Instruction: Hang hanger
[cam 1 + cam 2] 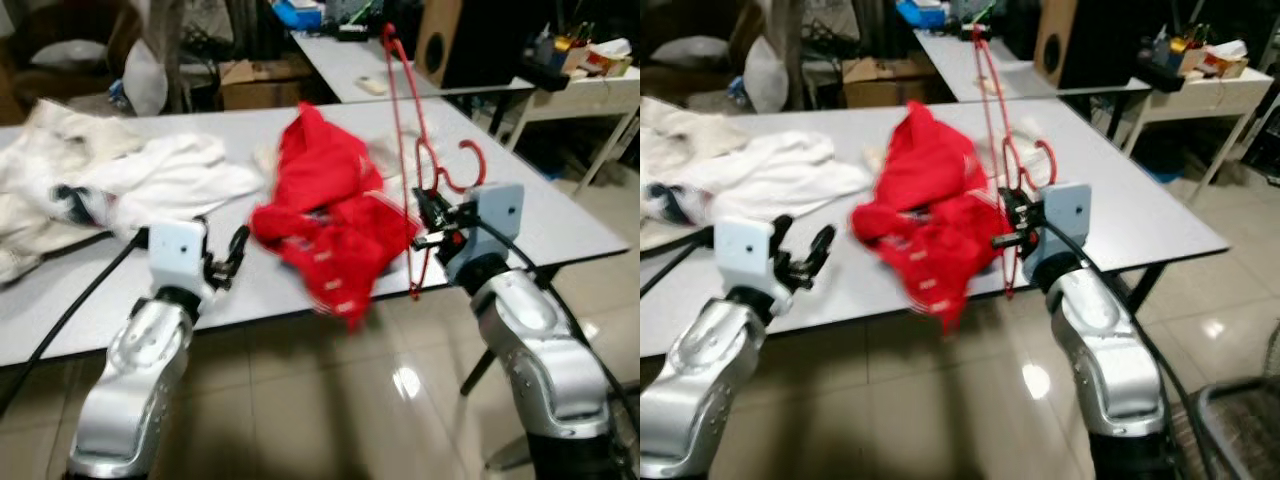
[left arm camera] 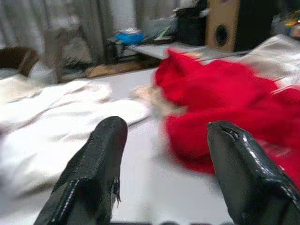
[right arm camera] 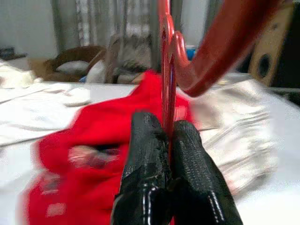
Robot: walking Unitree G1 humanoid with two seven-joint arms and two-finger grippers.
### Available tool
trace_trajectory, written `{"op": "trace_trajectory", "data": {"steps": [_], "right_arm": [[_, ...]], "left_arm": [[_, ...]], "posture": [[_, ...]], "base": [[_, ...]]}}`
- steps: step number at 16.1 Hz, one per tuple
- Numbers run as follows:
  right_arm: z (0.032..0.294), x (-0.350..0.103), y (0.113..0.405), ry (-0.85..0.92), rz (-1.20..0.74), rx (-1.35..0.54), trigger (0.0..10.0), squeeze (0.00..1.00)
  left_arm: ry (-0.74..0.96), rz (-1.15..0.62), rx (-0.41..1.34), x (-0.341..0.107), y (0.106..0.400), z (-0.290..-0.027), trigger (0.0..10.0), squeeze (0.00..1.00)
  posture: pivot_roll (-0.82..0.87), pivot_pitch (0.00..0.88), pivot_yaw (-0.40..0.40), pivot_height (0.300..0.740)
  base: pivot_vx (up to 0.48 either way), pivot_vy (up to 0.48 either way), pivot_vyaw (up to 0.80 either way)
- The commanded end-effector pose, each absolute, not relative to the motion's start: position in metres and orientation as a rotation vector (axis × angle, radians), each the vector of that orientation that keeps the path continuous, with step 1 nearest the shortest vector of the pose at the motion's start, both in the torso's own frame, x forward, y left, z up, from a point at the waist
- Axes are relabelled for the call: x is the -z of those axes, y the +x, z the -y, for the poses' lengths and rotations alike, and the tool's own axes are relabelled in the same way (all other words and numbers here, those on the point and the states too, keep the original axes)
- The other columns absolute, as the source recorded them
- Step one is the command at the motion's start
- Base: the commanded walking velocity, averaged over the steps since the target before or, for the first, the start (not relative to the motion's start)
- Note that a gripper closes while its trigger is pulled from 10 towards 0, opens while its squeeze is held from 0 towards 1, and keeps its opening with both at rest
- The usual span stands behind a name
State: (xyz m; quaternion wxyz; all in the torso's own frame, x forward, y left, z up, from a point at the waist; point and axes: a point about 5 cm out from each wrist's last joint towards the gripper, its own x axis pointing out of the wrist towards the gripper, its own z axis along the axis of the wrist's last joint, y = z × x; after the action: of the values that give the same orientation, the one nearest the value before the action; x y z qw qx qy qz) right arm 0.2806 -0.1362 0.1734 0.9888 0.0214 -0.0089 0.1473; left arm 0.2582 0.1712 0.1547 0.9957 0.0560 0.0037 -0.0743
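Far left of the head view: white clothes [image 1: 120,180] heaped on the grey table [image 1: 560,225], spreading from the left edge toward the middle. A dark patch shows in the folds near the left edge.

Lower left: left arm raised in front of the table's near edge. The left gripper [image 1: 232,255] hovers just over that edge, claw released, fingers [image 2: 96,164] spread with a wide gap and nothing between them. In the left wrist view it faces across the tabletop, white cloth on one side, red on the other.

Centre: a red garment [image 1: 325,215] bunched on the table, one corner drooping over the near edge. White markings show on its lower folds. A narrow gap separates it from the white clothes at its left side.

Right of centre: a red hanger [image 1: 405,130] stands nearly upright and edge-on, its top reaching the upper middle of the frame, its hook curling to the right, its lowest point below the table edge. The right gripper [image 1: 432,222] is clenched on the hanger's thin wire; the right wrist view shows both fingers [image 3: 145,159] pressed together around it. Hanger lies just beside the red garment's right edge.

Upper right: a second table [image 1: 350,60] behind, a brown speaker [image 1: 440,40], and a white side table [image 1: 590,95] with small clutter. Tiled floor [image 1: 400,400] below.
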Motion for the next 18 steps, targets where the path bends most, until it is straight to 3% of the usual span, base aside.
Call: {"op": "trace_trajectory", "data": {"steps": [1,10,12,14,18], "right_arm": [[0.132,-0.179,0.281,0.036,0.037,-0.314,10.0,0.00],[0.135,-0.173,0.282,0.045,0.006,-0.274,10.0,0.00],[0.131,-0.175,0.282,0.118,0.005,-0.304,10.0,0.00],[0.124,-0.171,0.279,0.048,0.014,-0.343,10.0,0.00],[0.127,-0.151,0.275,-0.005,-0.051,-0.348,10.0,0.00]], "left_arm": [[0.123,-0.005,0.140,-0.156,0.259,-0.174,10.0,0.00],[0.136,-0.014,0.157,-0.154,0.261,-0.174,10.0,0.00],[0.140,-0.018,0.161,-0.152,0.260,-0.173,10.0,0.00],[0.140,-0.021,0.166,-0.152,0.261,-0.173,10.0,0.00],[0.075,-0.018,0.181,-0.148,0.258,-0.171,10.0,0.00]], "posture": [[0.00,0.009,-0.001,0.740],[0.00,0.007,0.007,0.740],[0.00,0.007,0.008,0.740],[0.00,0.006,0.008,0.740],[0.00,0.004,0.006,0.740]], "base": [[0.000,0.401,0.00],[0.000,0.399,0.00],[0.000,0.390,0.00],[0.000,0.375,0.00],[0.000,0.000,0.00]]}}
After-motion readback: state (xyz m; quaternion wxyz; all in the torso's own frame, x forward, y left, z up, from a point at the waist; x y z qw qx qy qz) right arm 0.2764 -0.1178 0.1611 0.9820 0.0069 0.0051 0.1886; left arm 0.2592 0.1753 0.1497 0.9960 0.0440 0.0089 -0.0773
